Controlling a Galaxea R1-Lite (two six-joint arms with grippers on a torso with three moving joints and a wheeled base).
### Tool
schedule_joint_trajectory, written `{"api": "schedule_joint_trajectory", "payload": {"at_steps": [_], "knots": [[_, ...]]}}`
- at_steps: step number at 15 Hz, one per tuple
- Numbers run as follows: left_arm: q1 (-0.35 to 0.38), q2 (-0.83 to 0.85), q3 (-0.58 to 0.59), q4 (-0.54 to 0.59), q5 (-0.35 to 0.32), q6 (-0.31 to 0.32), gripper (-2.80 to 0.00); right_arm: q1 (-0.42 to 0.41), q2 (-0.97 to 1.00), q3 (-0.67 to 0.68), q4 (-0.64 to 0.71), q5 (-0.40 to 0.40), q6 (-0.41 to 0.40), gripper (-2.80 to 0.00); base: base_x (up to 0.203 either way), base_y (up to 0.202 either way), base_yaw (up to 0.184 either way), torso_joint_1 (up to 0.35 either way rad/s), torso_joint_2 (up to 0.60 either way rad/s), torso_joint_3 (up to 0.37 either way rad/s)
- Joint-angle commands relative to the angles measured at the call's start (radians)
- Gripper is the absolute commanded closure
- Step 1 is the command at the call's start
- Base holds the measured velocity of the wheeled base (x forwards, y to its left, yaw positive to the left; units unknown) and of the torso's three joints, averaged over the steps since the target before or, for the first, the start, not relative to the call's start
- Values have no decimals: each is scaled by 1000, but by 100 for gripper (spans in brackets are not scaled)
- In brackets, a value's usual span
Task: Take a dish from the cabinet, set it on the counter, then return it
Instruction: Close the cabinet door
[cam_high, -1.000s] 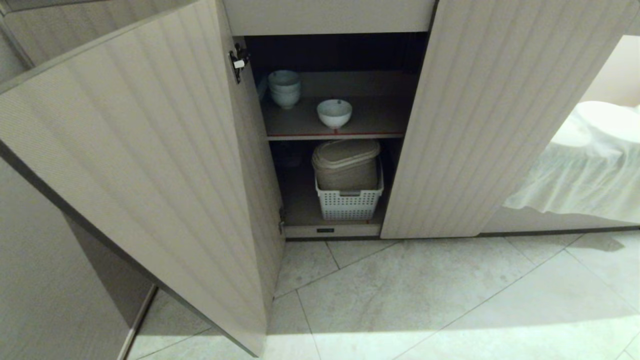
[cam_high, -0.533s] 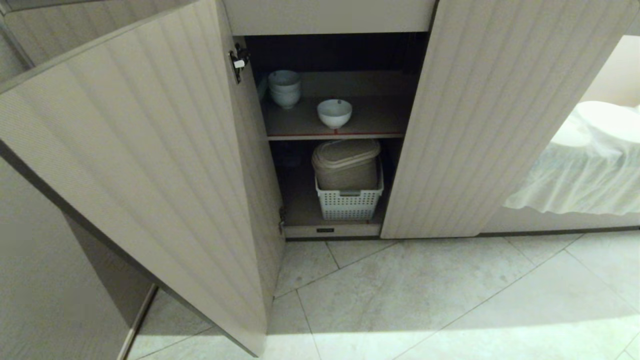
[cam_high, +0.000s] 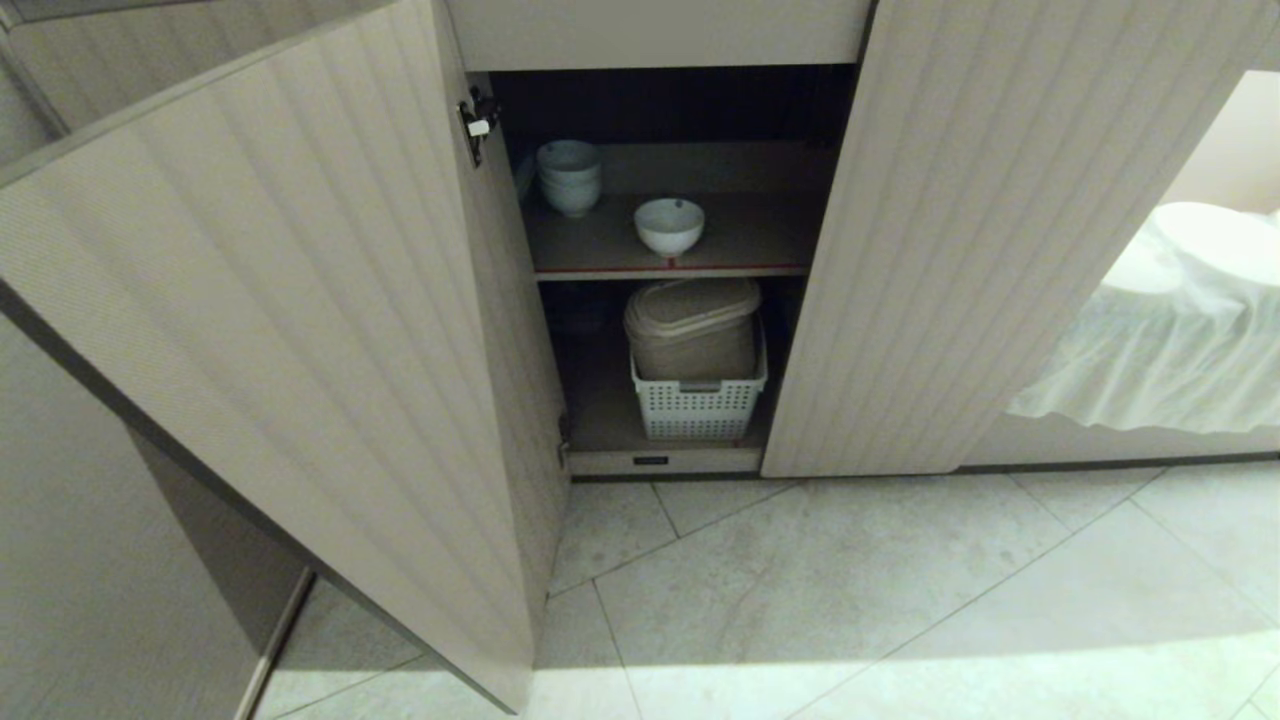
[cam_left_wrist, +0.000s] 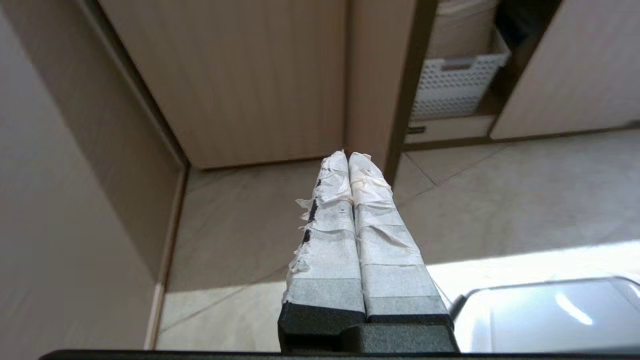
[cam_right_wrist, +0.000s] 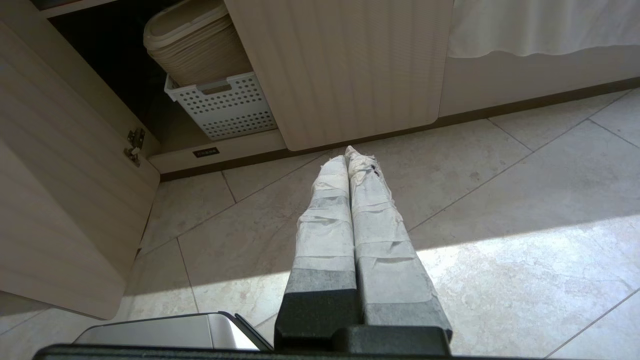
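The dish (cam_high: 669, 226), a small white bowl, stands upright near the front of the red-edged shelf (cam_high: 670, 268) inside the open cabinet (cam_high: 960, 250). Only the left ribbed door stands swung out. Neither gripper shows in the head view. My left gripper (cam_left_wrist: 348, 156) is shut with nothing between its taped fingers and hangs low over the floor, facing the left door. My right gripper (cam_right_wrist: 346, 155) is also shut and empty, low over the tiles in front of the right door (cam_right_wrist: 350, 65). The counter is out of view.
A stack of pale bowls (cam_high: 569, 176) sits at the shelf's back left. Below it a white perforated basket (cam_high: 698, 405) holds a beige lidded bin (cam_high: 692, 326). The left door (cam_high: 300, 330) juts far out over the tiled floor (cam_high: 850, 590). A white cloth (cam_high: 1170, 330) hangs at right.
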Motion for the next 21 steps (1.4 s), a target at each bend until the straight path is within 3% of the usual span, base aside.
{"api": "schedule_joint_trajectory", "payload": {"at_steps": [1,14,18,21], "knots": [[0,0,-16,23,-10,-1,0,0,0,0,0,0,1,0,0,0,0,0,0,0],[2,117,-83,23,2,-8,0,0,0,0,0,0,1,0,0,0,0,0,0,0],[2,189,-140,23,114,-21,0,0,0,0,0,1,1,0,0,0,0,0,0,0],[3,266,-183,21,145,-31,0,0,0,0,0,1,1,0,0,0,0,0,0,0]]}}
